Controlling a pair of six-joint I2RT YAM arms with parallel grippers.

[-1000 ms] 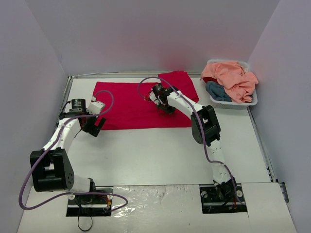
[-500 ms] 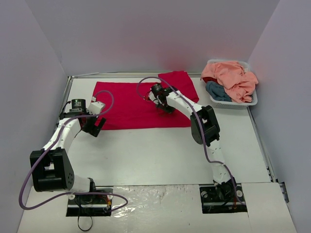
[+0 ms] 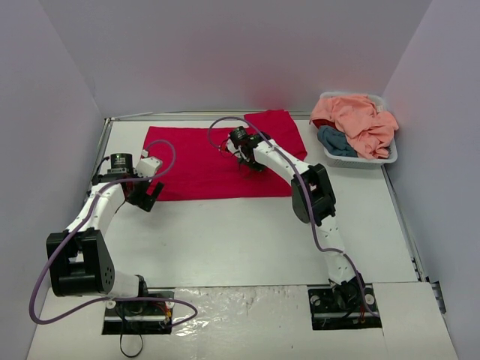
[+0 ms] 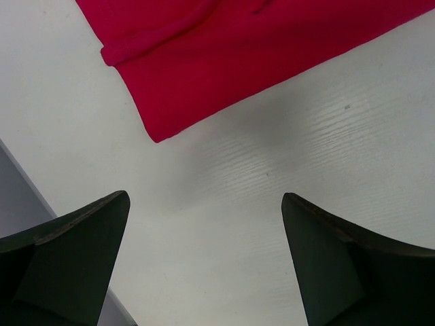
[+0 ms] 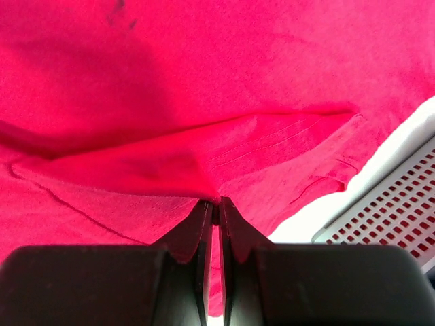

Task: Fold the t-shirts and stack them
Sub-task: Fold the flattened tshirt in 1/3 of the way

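While left tool point(image 4: 204, 200) gapes apart | right tool point(image 5: 213, 204) clamped on red t-shirt point(image 5: 204, 81) fold

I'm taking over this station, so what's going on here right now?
The right end effector is shut on a fold of the red t-shirt, which lies spread on the far side of the table. The left end effector hangs open over bare table by the shirt's near left corner, holding nothing. A peach t-shirt and a teal t-shirt sit heaped in the white basket at far right, unfolded.
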